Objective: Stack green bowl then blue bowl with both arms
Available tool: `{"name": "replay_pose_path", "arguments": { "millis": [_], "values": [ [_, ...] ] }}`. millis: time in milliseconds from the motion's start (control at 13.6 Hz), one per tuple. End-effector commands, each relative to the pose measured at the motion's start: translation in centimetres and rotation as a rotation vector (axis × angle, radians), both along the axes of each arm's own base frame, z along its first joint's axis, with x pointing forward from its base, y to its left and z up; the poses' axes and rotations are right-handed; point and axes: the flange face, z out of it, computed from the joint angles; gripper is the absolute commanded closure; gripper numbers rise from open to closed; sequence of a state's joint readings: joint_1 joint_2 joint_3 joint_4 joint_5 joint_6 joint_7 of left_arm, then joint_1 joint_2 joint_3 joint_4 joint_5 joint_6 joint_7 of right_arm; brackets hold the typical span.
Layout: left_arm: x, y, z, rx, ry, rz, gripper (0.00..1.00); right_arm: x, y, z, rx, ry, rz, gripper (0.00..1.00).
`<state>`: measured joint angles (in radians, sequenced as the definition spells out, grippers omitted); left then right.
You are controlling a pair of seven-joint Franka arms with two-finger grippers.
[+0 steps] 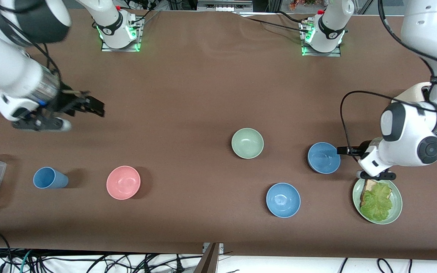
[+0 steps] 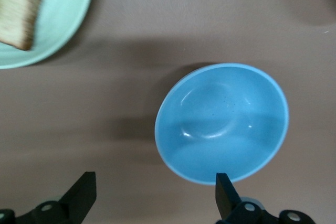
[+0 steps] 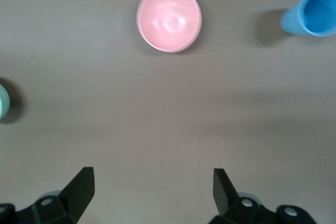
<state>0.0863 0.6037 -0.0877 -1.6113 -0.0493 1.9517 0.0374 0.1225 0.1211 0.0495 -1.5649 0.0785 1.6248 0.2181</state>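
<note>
Left gripper [image 2: 152,200] wide open, empty, hovering low just beside blue bowl [image 1: 324,157], one fingertip [image 2: 224,190] right at its rim in left wrist view. Sits toward left arm's end of table, farther from front cam than second blue bowl [image 1: 283,200], near plate [image 1: 395,212] w/ bread + lettuce.

Right gripper [image 1: 89,106] also spread open, nothing in it, up over bare tabletop at right arm's end, well apart from every bowl. Looks to be drawing back fast toward its own end. Below it in right wrist view: pink bowl [image 3: 169,18], blue cup [image 3: 311,18].

Green bowl [image 1: 247,143] mid-table, upright, alone, nothing stacked in it yet. Nearer to left arm's end than pink bowl.

Handling, as a guess: glossy, rigid, prob. light, so slippery under pads. Rounded wall gives no flat face. Best bet: pinch rim, one finger inside, one outside, squarely. Could chip or skid if dropped, so lower gently into nest.
</note>
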Motion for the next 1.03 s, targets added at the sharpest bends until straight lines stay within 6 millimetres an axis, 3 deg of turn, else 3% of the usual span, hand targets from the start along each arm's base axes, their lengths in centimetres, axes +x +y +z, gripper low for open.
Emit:
{"name": "replay_pose_path", "arguments": {
  "millis": [0,148,295,369,516,664,959],
  "values": [
    [0.0,-0.1,-3.3,-0.042,0.003,-0.026,0.03,-2.2,-2.0,1.5,0.008,0.007,0.012,0.0],
    [0.3,0.0,-3.9,-0.045,0.002,-0.024,0.19,-1.9,-3.3,1.8,0.007,-0.004,0.042,0.0],
    [0.5,0.7,-4.2,-0.066,0.001,0.002,0.59,-1.9,-4.3,2.1,0.007,-0.008,0.034,0.0],
    [0.5,0.6,-4.2,-0.082,0.004,0.016,0.9,-1.9,-4.4,2.1,0.007,-0.008,0.033,0.0],
    [0.3,0.0,-4.5,-0.124,0.012,0.054,1.0,-2.0,-4.8,2.2,-0.022,-0.007,0.037,0.0],
    [0.2,0.3,-5.4,-0.128,0.025,0.055,1.0,-1.8,-5.0,2.6,-0.064,-0.017,0.045,0.0],
    [0.3,0.5,-5.0,-0.123,0.022,0.054,1.0,-2.8,-5.0,3.0,-0.096,0.057,0.058,0.0]
  ]
}}
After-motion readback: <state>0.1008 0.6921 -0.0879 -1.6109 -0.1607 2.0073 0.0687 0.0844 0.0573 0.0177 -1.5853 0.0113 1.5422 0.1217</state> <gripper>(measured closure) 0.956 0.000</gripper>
